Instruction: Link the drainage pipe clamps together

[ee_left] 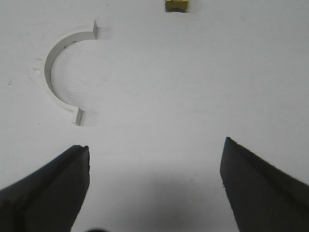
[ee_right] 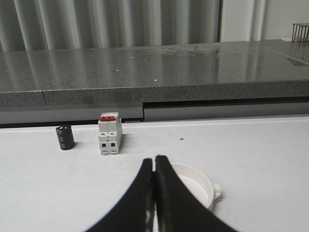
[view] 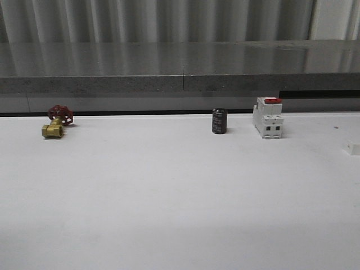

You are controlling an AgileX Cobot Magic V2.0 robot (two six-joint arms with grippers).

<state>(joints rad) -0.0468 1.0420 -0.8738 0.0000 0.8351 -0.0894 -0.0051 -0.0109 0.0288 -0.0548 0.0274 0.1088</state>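
One white half-ring drainage pipe clamp (ee_left: 54, 72) lies flat on the white table in the left wrist view. My left gripper (ee_left: 155, 144) hovers short of it, open, with nothing between its dark fingers. The other clamp half (ee_right: 205, 186) lies on the table in the right wrist view, partly hidden behind my right gripper (ee_right: 154, 157). That gripper is shut, fingers pressed together, and I see nothing held in it. In the front view a small white piece (view: 353, 147) at the right edge looks like a tab of this clamp.
A brass valve (view: 53, 130) with a red handwheel sits at the far left, and its brass body (ee_left: 175, 5) shows past the left clamp. A black cylinder (view: 219, 121) and a white boxy switch with a red top (view: 268, 118) stand at the back. A grey ledge (view: 180, 84) borders the table.
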